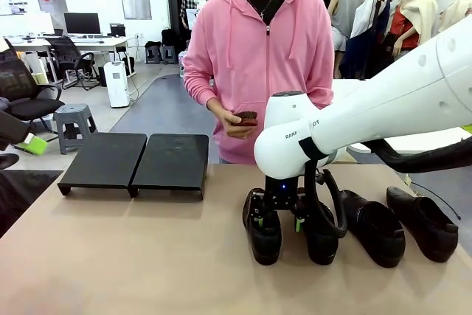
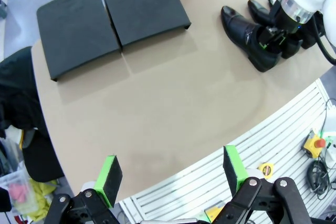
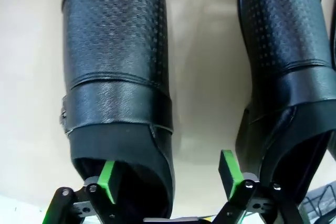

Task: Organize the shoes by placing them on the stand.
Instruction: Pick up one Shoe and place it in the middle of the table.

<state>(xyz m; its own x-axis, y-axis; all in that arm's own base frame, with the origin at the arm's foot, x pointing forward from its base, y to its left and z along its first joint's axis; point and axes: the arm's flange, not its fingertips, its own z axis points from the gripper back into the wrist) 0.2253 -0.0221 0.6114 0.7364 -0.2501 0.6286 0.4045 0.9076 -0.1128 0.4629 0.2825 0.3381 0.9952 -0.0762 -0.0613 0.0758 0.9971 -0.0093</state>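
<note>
The right claw point(image 3: 168, 174) sits low over the heel end of the leftmost shoe point(image 3: 115, 51). Its jaws stand apart. One green pad point(image 3: 107, 182) is down inside the shoe's opening. The other hangs outside it, over the bare table point(image 3: 202, 77) in the gap to the second shoe point(image 3: 286, 35). The shoe's side wall lies between the pads, and the outer pad is not pressed against it.

From the front, the right claw point(image 1: 279, 220) points straight down from the white arm that reaches in from the right. Four shoes stand in a row on the right half of the table point(image 1: 147, 256): the leftmost shoe point(image 1: 264, 237), the second shoe point(image 1: 322, 240), a third point(image 1: 377, 232) and a fourth point(image 1: 426, 225). All four rest on the table top, close beside one another.

The stand point(image 1: 133, 161) is at the far left of the table, well apart from the shoes. Its two slanted black panels sit side by side, touching along their inner edges.

The left claw point(image 2: 170, 174) hangs high above the near edge of the table point(image 2: 173, 103). Its jaws are wide apart, with nothing between them. Its camera looks down on the stand point(image 2: 110, 19) at the upper left. At the upper right it shows the right claw point(image 2: 273, 39) on the heel of the leftmost shoe point(image 2: 241, 30), whose toe points away toward the far side.

A person point(image 1: 262, 57) in a pink hoodie stands at the far side and holds a small dark thing in one hand.
</note>
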